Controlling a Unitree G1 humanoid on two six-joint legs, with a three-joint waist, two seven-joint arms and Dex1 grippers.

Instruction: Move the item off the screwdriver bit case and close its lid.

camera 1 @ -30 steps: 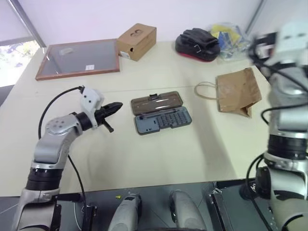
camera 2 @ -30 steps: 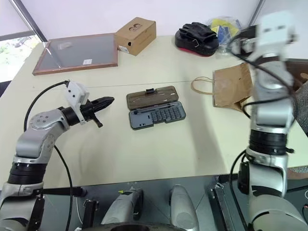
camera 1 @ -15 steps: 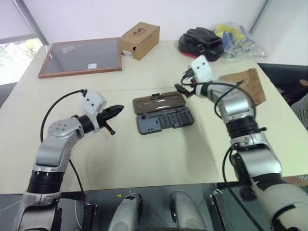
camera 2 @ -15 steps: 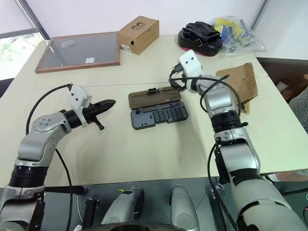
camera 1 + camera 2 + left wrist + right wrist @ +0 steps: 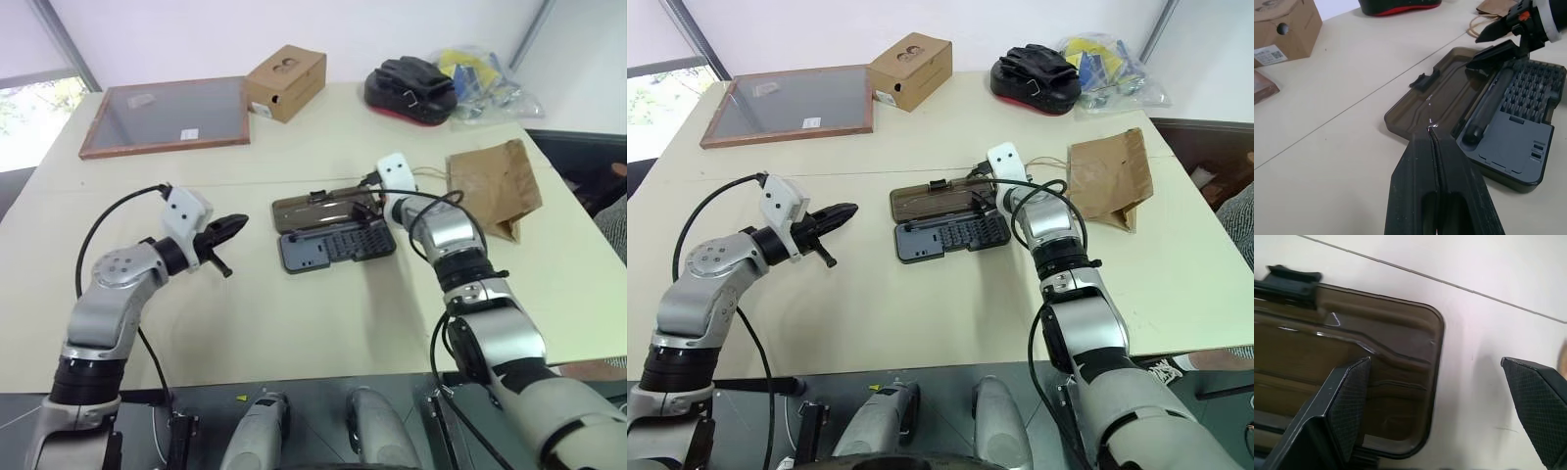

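The screwdriver bit case (image 5: 338, 245) lies open mid-table, rows of bits showing. Its smoky brown lid (image 5: 321, 209) lies flat on the far side, black latch (image 5: 1423, 80) on the long edge. The item, a creased brown paper bag (image 5: 495, 186), rests on the table to the right of the case, apart from it. My right gripper (image 5: 1435, 363) is open at the lid's right end, one finger (image 5: 1349, 404) over the lid, the other (image 5: 1537, 401) over bare table. Left of the case, my left gripper (image 5: 230, 227) hovers shut, pointing at it.
Along the far edge stand a wood-framed glass panel (image 5: 167, 117), a brown cardboard box with a round hole, a black pouch with a red edge (image 5: 411, 90) and a clear bag of yellow and blue things (image 5: 480, 83). Bare tabletop (image 5: 294, 313) lies in front of the case.
My right arm has swung down and leftward from high at the right to the lid's right end. The left gripper, case and bag stay where they were.
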